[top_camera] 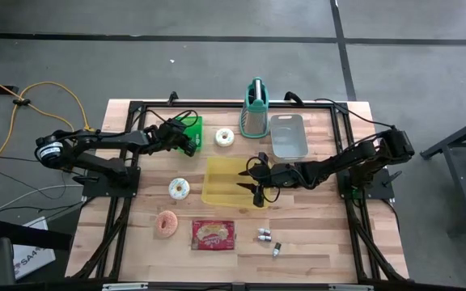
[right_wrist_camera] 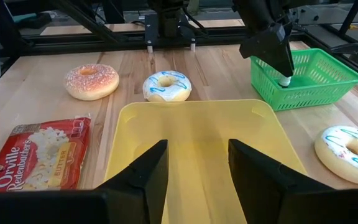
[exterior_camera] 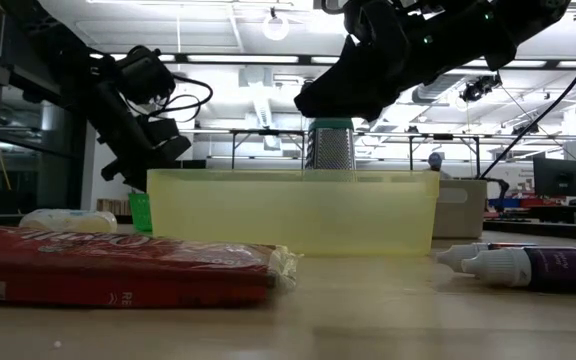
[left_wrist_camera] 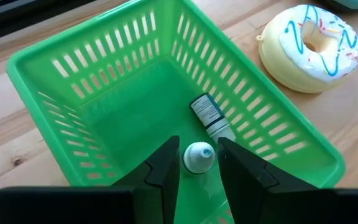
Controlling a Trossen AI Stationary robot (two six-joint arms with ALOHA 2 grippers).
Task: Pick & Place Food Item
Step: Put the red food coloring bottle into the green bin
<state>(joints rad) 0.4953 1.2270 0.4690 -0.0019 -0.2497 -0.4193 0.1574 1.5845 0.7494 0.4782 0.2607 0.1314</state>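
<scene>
My left gripper (left_wrist_camera: 199, 171) hangs over the green basket (left_wrist_camera: 104, 74) in the table's left half (top_camera: 191, 132). Its fingers stand close on either side of a small white-capped bottle (left_wrist_camera: 199, 157). A second small bottle (left_wrist_camera: 211, 118) lies on the basket floor. A white iced donut (left_wrist_camera: 312, 46) rests on the table just right of the basket. My right gripper (right_wrist_camera: 194, 174) stands open, with nothing between its fingers, over the yellow tray (right_wrist_camera: 191, 143) at mid-table (top_camera: 221, 182). My left gripper has the bottle's white cap end (left_wrist_camera: 191, 158) between its two fingers, which slant down into the basket from its near left. The bottle points along the fingers, so only its end shows. Whether its lower end rests on the basket floor is hidden.
Another iced donut (top_camera: 179, 188) and a pink donut (top_camera: 167, 224) lie left of the tray. A red popcorn bag (top_camera: 213, 234) and three small bottles (top_camera: 263, 235) lie near the front edge. A grater (top_camera: 255, 113) and a grey tub (top_camera: 288, 135) stand at the back.
</scene>
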